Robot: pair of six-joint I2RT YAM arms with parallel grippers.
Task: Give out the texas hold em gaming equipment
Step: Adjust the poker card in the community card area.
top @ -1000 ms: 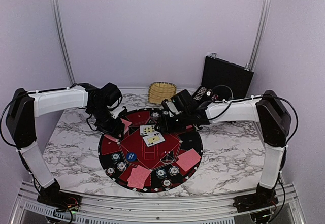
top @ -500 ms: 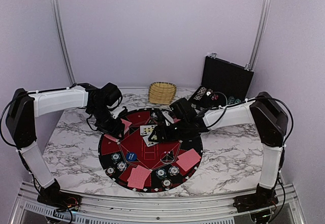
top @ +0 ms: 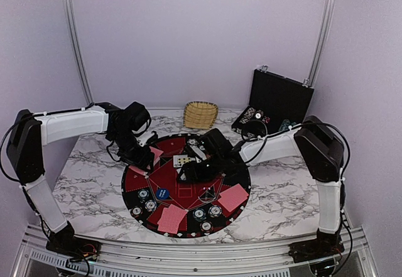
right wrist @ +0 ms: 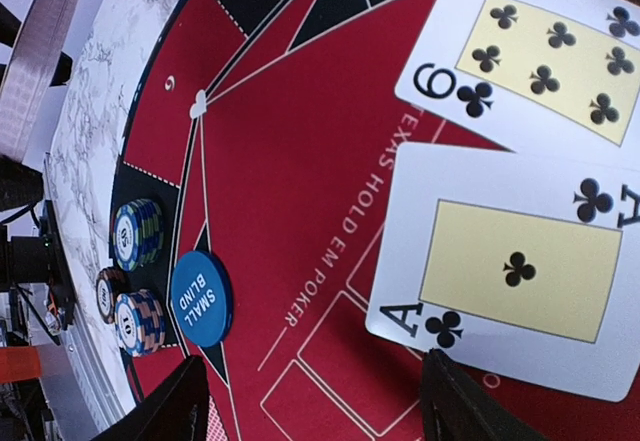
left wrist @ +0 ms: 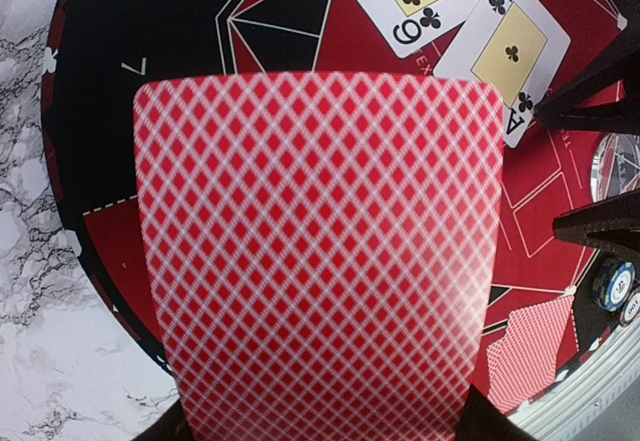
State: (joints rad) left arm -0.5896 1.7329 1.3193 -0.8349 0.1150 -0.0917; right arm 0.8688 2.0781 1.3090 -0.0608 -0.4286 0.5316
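Left jaws: held apart around a thick deck of red-backed cards. You see its diamond-pattern back filling the left wrist view, gripped at its lower edge.
Held deck, position: raised over the far-left part of the round mat, clear of its surface.
Right jaws: spread wide and gripping nothing. You see both fingers low over the red centre of the mat, beside the ace.
Ace of clubs: face up on the mat centre, one edge overlapping the six of clubs, which is also face up.
Small blind disc: blue, flat on the mat, near the left-hand seat.
Chip stacks: teal-and-white, just beside the disc at the mat rim, with a darker chip between two of them.
Face-down cards: dealt at the near rim, with another set to the right.
Worktop: marbled, and it carries the mat.
Wicker basket: behind the mat.
Black case: open, at the far right.
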